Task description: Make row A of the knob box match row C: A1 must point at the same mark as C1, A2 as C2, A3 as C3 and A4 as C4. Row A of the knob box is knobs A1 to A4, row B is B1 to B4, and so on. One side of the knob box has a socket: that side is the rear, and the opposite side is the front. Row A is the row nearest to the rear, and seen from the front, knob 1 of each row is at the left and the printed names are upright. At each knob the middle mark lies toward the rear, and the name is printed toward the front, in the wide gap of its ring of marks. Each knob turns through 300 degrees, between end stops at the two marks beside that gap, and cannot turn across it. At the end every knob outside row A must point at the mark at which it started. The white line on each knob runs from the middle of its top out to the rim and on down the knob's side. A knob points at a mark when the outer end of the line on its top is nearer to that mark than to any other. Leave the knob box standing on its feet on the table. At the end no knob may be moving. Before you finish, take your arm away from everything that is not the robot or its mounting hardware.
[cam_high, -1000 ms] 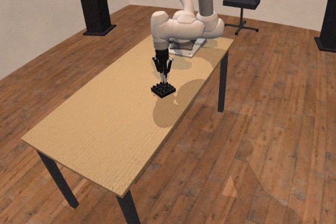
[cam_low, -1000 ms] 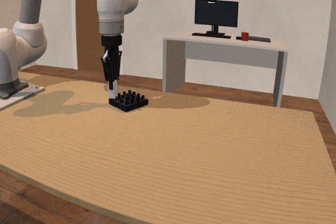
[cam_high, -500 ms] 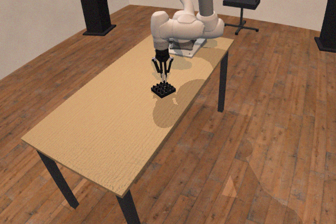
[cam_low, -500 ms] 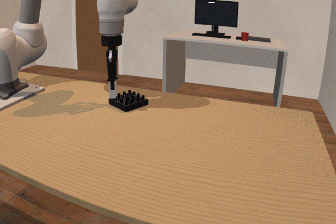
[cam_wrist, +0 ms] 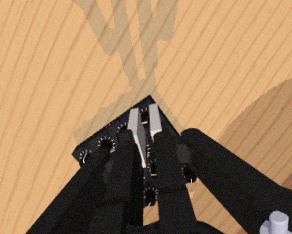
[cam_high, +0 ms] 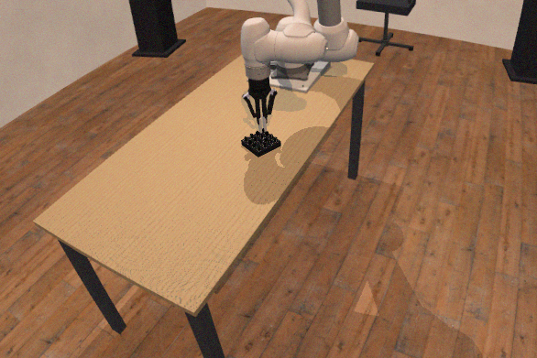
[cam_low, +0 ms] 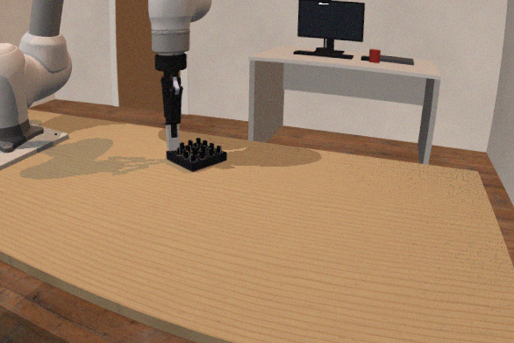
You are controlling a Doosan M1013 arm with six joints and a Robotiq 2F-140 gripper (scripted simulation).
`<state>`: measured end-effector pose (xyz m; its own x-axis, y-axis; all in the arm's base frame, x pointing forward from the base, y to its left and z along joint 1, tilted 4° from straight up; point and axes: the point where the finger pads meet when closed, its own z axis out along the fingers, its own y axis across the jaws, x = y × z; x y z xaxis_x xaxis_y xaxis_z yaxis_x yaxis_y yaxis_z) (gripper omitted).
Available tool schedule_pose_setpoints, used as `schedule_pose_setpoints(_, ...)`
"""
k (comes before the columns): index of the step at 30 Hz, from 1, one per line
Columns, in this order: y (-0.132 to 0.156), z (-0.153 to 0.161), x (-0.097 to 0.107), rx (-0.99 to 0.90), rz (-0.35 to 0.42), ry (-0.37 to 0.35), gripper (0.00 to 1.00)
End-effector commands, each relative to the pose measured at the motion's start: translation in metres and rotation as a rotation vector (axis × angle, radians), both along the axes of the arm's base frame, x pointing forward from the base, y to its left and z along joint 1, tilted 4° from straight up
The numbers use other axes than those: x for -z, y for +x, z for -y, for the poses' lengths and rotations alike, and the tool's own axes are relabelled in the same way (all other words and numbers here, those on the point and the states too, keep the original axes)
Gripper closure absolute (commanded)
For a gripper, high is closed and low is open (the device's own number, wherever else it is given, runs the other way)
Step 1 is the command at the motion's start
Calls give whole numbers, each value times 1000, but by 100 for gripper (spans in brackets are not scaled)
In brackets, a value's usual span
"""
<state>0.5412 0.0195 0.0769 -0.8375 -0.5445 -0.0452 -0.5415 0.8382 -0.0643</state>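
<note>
The black knob box stands flat on the table, with several upright black knobs. My gripper points straight down at the box corner nearest the arm's base. Its pale fingertips stand close together at knob height, one on each side of the corner knob, and look shut on it. A short white line shows on that knob. Other knobs with white mark rings show along the edges in the wrist view. The fingers hide much of the box; names and the socket cannot be made out.
Neighbouring knobs stand close beside the fingertips. The wooden table carries the arm's pale base plate behind the box. A desk with a monitor, a chair and a black pedestal stand away from the table.
</note>
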Motion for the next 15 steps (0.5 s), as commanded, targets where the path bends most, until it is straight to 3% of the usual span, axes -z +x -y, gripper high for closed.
schedule_pose_setpoints(1, 0, 0, 0, -85, -3, -1, 95)
schedule_pose_setpoints(15, 0, 0, 0, -292, -8, -16, 95)
